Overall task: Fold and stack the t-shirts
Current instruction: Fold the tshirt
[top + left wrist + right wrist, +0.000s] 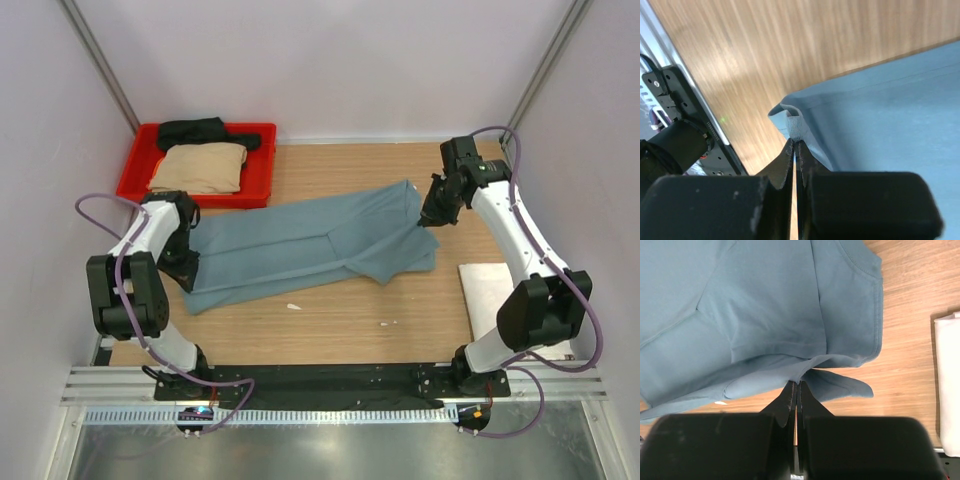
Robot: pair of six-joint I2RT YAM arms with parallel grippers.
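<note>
The teal shirt lies folded lengthwise at the centre of the table. The left claw is clamped on its 9 o'clock corner, the right claw on its 2 o'clock edge. Best to lift both together, cloth taut, so the fold lands square.

White-shelled arms, chunky black joints, looping lilac cables, matte black left hand and right hand.

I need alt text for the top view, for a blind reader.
A teal-blue t-shirt lies across the wooden table, the left claw and right claw each shut on one end. A red tray at the back left holds a tan t-shirt and a black t-shirt.
</note>
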